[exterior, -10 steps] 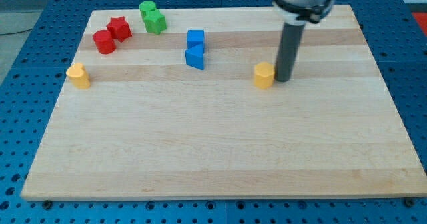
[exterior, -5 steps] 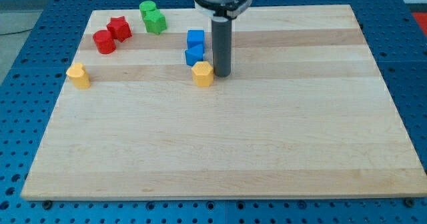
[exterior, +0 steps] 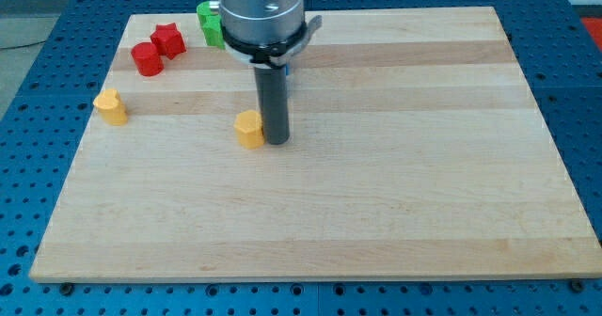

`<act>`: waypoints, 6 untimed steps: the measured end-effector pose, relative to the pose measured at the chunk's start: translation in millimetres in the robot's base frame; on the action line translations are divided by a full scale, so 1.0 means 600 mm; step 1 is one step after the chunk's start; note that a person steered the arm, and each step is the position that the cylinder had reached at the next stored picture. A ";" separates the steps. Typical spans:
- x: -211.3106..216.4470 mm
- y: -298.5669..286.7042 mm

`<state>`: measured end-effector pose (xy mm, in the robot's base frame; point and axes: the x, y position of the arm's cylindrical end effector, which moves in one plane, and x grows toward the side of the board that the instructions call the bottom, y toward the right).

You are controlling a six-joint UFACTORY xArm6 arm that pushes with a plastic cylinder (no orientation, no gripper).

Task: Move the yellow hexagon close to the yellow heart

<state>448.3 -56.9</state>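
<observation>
The yellow hexagon (exterior: 249,128) lies on the wooden board left of centre. My tip (exterior: 276,141) stands right against the hexagon's right side. The yellow heart (exterior: 111,106) lies near the board's left edge, well to the left of the hexagon and slightly higher in the view. The rod and the arm's grey end piece (exterior: 261,15) rise above the tip.
Two red blocks (exterior: 157,50) lie at the board's top left. A green block (exterior: 209,22) shows beside the arm's end piece, partly hidden. A blue block (exterior: 283,71) is mostly hidden behind the rod. The board's edge (exterior: 56,203) runs down the view's left.
My tip has moved left and slightly down the view, pushing the yellow hexagon from right of centre, past the blue blocks, toward the yellow heart. The other blocks have not moved.
</observation>
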 end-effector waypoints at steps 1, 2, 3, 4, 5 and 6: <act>-0.001 -0.055; -0.024 -0.083; -0.071 -0.096; -0.070 -0.109; -0.026 -0.107; -0.009 -0.115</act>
<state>442.9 -126.2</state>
